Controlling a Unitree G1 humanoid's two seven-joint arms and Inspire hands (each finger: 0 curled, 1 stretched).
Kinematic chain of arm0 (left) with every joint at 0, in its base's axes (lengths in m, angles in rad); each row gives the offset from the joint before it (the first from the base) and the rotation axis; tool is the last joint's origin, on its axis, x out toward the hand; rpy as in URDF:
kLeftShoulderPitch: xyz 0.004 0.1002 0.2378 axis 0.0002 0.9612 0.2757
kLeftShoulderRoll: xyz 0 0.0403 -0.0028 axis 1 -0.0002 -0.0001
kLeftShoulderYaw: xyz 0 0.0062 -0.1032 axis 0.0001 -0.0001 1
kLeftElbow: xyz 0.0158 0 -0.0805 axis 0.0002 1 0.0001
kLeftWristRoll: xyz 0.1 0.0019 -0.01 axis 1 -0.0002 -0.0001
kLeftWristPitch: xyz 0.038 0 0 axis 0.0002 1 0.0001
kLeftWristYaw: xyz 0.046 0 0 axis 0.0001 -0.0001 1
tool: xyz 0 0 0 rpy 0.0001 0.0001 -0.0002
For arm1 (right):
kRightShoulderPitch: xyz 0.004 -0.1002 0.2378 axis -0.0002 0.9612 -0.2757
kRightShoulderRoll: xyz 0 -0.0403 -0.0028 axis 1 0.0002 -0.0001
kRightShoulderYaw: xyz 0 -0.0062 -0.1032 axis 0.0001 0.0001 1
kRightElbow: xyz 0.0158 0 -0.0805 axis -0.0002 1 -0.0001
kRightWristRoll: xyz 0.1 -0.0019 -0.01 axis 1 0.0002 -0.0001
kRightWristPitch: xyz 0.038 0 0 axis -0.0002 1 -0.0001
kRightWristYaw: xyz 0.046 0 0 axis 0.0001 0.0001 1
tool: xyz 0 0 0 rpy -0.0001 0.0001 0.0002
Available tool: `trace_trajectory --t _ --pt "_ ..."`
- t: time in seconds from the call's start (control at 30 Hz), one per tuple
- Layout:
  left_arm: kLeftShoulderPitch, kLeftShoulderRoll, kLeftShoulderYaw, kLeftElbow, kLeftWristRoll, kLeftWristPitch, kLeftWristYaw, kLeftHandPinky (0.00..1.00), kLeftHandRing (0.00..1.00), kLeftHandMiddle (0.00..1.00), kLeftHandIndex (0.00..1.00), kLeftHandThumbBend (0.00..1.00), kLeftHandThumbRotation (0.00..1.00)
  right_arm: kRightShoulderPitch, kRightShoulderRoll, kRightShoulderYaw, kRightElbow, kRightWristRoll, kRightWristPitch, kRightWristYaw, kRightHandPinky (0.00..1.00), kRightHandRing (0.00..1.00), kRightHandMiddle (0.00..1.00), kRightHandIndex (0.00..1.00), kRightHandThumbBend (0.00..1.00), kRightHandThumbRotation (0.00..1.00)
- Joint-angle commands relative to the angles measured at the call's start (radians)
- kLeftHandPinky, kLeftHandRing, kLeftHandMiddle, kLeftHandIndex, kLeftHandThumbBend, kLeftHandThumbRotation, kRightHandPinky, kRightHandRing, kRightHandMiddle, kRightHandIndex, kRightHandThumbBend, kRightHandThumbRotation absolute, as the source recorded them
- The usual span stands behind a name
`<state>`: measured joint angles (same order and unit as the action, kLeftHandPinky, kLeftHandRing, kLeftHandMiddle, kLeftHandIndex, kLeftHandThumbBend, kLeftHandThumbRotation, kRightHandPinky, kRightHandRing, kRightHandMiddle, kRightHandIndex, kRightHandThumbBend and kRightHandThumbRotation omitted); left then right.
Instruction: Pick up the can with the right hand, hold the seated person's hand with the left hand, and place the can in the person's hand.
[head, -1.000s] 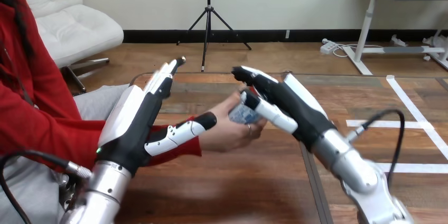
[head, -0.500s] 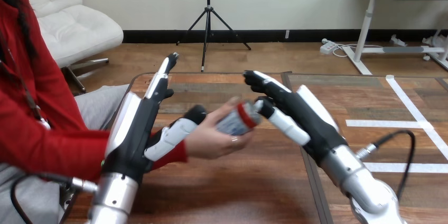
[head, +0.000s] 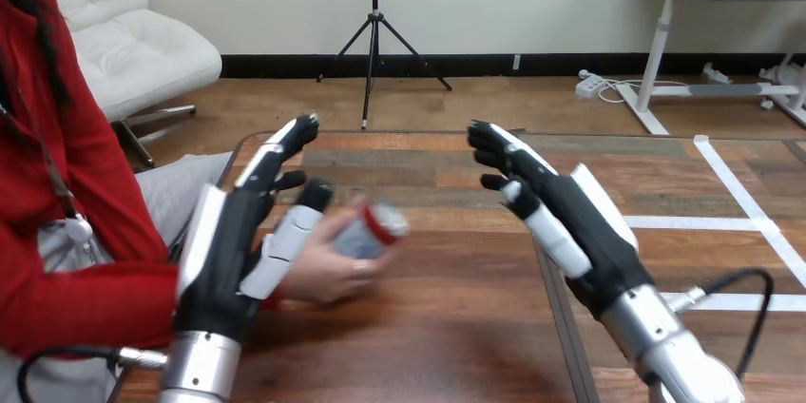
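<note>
The can [head: 371, 230], pale with a red band, lies tilted in the person's hand [head: 328, 272] over the table's left part. My left hand [head: 228, 249] stands on edge beside that hand, on its near-left side, fingers straight and pointing away; its thumb [head: 285, 243] reaches across the person's hand at the wrist end. Whether the two touch I cannot tell. My right hand [head: 570, 218] hovers open to the right, fingers stretched out, a clear gap between it and the can.
The wooden table [head: 456, 327] has a seam running front to back under my right forearm. The person's red sleeve [head: 86, 298] fills the left edge. White tape lines [head: 703, 222] mark the table's right part.
The person's hand has drawn left and nearer with the can in it. My right hand let go of the can and pulled back to the right. My left hand turned but stayed about where it was.
</note>
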<state>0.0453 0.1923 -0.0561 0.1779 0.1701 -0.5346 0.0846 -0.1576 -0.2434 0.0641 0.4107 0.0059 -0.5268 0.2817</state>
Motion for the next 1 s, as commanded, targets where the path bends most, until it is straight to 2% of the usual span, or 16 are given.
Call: trace_trajectory --t 0.0,0.43,0.63,0.73,0.83,0.97 --pt "-0.037 0.012 0.027 0.009 -0.011 -0.039 -0.008 0.80 0.87 0.86 0.83 0.66 1.00 0.017 0.008 -0.024 -0.080 0.028 -0.034 -0.001 0.87 0.93 0.93 0.91 0.94 1.00" --pt "-0.047 0.004 0.039 0.026 -0.008 -0.061 -0.026 0.80 0.85 0.84 0.80 0.69 1.00 0.088 0.028 -0.034 -0.126 0.044 -0.061 -0.013 0.83 0.90 0.92 0.90 0.95 1.00" --pt "-0.045 -0.002 0.036 0.022 -0.012 -0.058 -0.036 0.79 0.85 0.84 0.79 0.71 1.00 0.110 0.037 -0.036 -0.146 0.087 -0.056 0.003 0.83 0.90 0.92 0.89 0.96 1.00" --pt "-0.046 -0.007 0.034 0.027 -0.043 -0.064 -0.061 0.79 0.85 0.84 0.80 0.73 1.00 0.121 0.045 -0.038 -0.158 0.098 -0.056 -0.003 0.83 0.89 0.91 0.89 0.96 1.00" --pt "-0.049 -0.009 0.034 0.037 -0.057 -0.084 -0.076 0.78 0.85 0.84 0.80 0.74 1.00 0.131 0.054 -0.038 -0.168 0.132 -0.054 0.008 0.82 0.89 0.91 0.88 0.96 1.00" --pt "-0.044 -0.026 0.033 0.023 -0.102 -0.067 -0.104 0.79 0.85 0.84 0.80 0.77 1.00 0.145 0.069 -0.037 -0.184 0.180 -0.044 0.025 0.82 0.88 0.90 0.88 0.96 1.00"
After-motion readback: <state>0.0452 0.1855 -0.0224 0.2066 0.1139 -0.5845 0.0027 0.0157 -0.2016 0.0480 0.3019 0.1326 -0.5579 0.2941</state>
